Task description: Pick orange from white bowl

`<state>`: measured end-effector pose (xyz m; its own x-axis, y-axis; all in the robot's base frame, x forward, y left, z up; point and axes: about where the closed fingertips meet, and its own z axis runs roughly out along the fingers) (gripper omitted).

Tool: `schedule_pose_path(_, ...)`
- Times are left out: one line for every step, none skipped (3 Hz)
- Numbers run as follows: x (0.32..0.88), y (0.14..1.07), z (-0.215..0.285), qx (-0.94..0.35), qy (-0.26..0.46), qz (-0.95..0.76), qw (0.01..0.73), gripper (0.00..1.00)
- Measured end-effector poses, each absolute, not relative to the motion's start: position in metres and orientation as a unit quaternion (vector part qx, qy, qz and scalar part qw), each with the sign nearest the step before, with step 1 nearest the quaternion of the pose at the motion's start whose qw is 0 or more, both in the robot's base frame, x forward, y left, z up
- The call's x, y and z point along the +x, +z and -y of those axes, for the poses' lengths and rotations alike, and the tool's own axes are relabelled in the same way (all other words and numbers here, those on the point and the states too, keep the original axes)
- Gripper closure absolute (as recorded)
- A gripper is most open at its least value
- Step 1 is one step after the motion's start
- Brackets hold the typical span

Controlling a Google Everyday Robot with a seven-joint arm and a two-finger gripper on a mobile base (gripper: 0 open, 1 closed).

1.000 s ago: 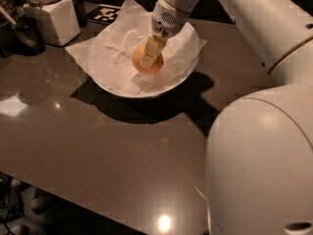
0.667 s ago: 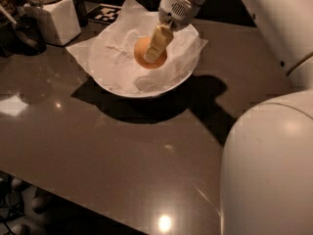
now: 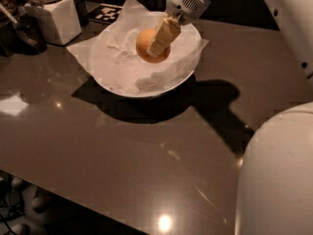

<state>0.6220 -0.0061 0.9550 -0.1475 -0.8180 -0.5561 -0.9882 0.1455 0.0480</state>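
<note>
Arm: reaching down from upper right, gripper (image 3: 152, 50) clamping the orange (image 3: 143, 43).
Orange: round, matte (one finger crossing it), hanging over white bowl (image 3: 146, 88).

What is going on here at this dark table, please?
A robot arm is reaching into the white bowl on the table. Its end effector is closed on the orange, with one finger across the fruit's front. The orange sits over the crinkled paper lining, not yet carried clear of the bowl. A white jar stands behind, untouched.

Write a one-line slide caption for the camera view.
Robot pincer clasps the orange inside the paper-lined white bowl on a dark table.
</note>
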Motion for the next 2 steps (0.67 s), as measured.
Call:
schedule_pose_path(0.622,0.955,0.006,-0.62,0.207,-0.729,0.205,1.0)
schedule_pose_path(0.594,0.977,0.021,-0.608,0.203,-0.739,0.207,1.0)
